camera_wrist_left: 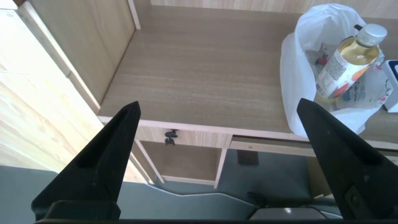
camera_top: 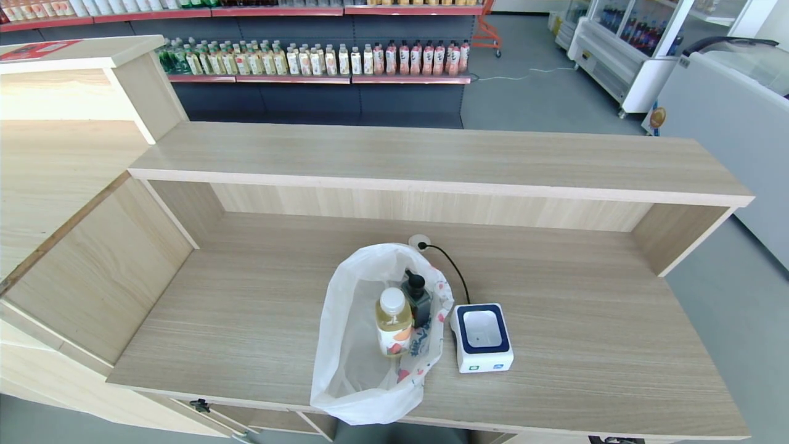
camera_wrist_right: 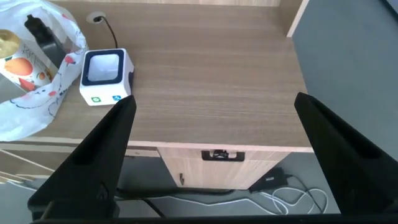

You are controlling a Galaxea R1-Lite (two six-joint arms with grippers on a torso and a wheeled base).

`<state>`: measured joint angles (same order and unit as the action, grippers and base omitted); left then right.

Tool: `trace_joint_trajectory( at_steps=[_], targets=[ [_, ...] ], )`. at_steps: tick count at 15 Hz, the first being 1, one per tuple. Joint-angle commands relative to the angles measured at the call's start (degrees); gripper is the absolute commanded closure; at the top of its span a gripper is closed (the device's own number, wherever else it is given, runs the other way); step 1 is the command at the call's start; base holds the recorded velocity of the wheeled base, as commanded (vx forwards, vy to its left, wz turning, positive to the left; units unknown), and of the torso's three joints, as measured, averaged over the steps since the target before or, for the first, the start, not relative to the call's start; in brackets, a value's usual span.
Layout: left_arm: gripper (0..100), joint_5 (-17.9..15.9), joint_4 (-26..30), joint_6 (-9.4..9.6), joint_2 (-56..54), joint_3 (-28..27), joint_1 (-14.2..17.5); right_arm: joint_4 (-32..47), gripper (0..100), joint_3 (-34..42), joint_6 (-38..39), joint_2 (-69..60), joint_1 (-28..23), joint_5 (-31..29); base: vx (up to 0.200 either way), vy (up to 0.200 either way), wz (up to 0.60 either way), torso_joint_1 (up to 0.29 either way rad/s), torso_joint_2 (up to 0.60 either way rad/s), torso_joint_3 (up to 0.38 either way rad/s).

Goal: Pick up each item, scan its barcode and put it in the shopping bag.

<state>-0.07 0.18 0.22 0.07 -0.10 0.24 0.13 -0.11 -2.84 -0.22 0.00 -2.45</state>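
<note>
The drink bottle [camera_top: 393, 320] and dark pump bottle [camera_top: 416, 300] stand roughly upright inside the shopping bag [camera_top: 345, 345]. The left gripper [camera_wrist_left: 219, 106] and right gripper [camera_wrist_right: 214, 101] both gape wide and empty, short of the bag. The left one seems nearer to it.

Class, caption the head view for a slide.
Drink bottle and pump bottle inside the shopping bag, scanner beside it on the counter.

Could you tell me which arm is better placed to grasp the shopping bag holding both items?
Left, I think: the shopping bag lies on the left gripper's side, while the scanner stands between it and the right gripper.
</note>
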Motion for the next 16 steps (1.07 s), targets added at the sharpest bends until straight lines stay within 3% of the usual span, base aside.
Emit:
trace_joint_trajectory(
  at_steps=[1,4,6,7,16],
  targets=[
    [0,-0.01,-0.01,0.04,0.28,0.01,0.02,0.04,0,0.02,-0.24,0.22,0.0,-0.01,0.2,-0.2,0.0,0.002,0.0,0.007],
    [0,-0.01,-0.01,-0.13,0.1,0.01,-0.07,0.13,0,-0.07,0.2,0.22,0.0,-0.01,0.2,-0.2,0.0,-0.001,-0.01,0.004],
    [0,-0.01,-0.01,-0.13,-0.07,0.01,0.02,0.13,0,-0.07,0.2,0.22,0.0,-0.01,0.0,0.0,0.0,0.0,0.0,0.0],
    [0,-0.01,-0.01,-0.13,-0.07,0.01,0.02,0.13,100,-0.07,0.03,0.22,0.0,-0.01,0.0,0.0,0.0,0.0,0.0,0.0],
    [0,-0.01,-0.01,-0.13,-0.07,0.01,0.02,0.13,100,-0.07,0.64,0.22,0.0,-0.01,0.0,0.0,0.0,0.0,0.0,0.0]
  ],
)
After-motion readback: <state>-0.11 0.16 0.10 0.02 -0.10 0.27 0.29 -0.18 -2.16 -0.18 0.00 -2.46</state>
